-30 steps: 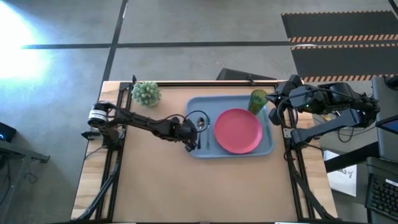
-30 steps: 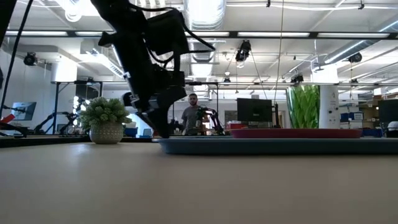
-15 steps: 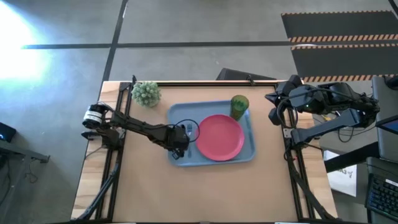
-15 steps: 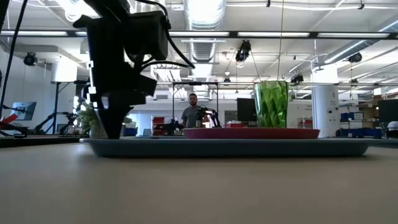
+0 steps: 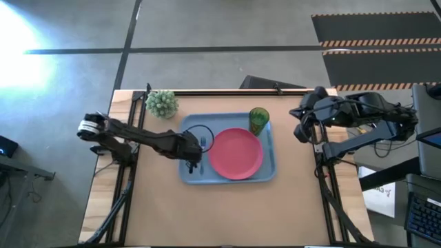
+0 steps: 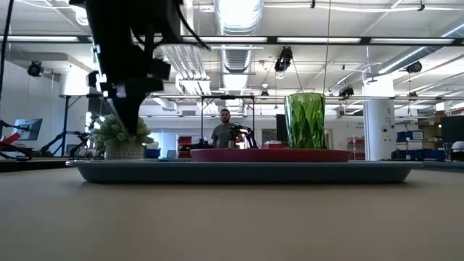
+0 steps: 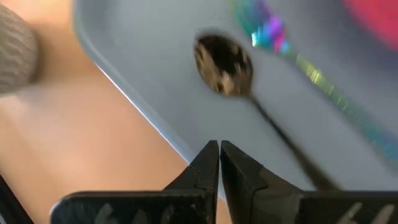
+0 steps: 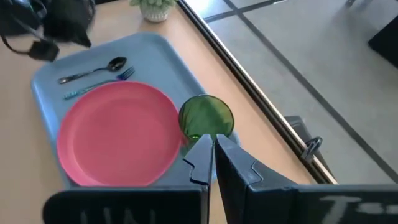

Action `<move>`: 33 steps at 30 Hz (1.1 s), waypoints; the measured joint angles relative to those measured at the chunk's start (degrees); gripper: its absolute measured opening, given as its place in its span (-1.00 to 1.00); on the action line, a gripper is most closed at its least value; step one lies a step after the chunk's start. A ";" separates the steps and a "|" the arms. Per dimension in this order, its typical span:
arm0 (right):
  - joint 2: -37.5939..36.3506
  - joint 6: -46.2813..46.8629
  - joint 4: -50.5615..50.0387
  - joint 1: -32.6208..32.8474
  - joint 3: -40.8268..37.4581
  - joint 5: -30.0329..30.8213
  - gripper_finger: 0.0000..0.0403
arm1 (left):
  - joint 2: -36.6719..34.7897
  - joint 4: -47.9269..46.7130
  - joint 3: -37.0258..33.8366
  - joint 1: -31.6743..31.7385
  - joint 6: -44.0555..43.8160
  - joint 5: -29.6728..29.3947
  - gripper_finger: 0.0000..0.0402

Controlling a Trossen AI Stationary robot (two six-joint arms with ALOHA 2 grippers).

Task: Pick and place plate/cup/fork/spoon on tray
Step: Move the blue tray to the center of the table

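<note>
The large light blue rectangular plastic tray (image 5: 187, 172) lies on the wooden tabletop (image 5: 227, 213), and every item already rests in it. The round flat pink plastic plate (image 5: 236, 153) fills the middle. The small translucent green tumbler cup (image 5: 258, 118) stands upright in the far corner nearest the right arm, just beside the plate. The small metal spoon with a dark handle (image 8: 93, 70) and the small metal fork with a light blue handle (image 8: 98, 84) lie side by side at the tray's left end.

The left gripper (image 7: 219, 149) sits low over the tray's left rim, its jaws together; they do not pinch the rim. The right gripper (image 8: 210, 144) waits high over the tabletop's right side, jaws together and empty.

Judged risk: if the left jaws drag or jerk the tray, the tall cup could tip and the cutlery slide
</note>
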 joint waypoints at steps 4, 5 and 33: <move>0.56 3.09 0.02 0.00 -0.92 -2.62 -0.96 | -5.53 0.00 0.38 0.00 -0.94 -3.38 -1.00; 0.63 4.20 -0.14 0.02 -1.66 -4.05 -0.96 | -7.10 0.02 0.44 0.01 -1.66 -4.17 -1.00; 8.94 29.60 43.16 14.30 -47.23 -22.97 -0.96 | -15.27 -1.61 -0.99 0.04 -1.96 -9.75 -1.00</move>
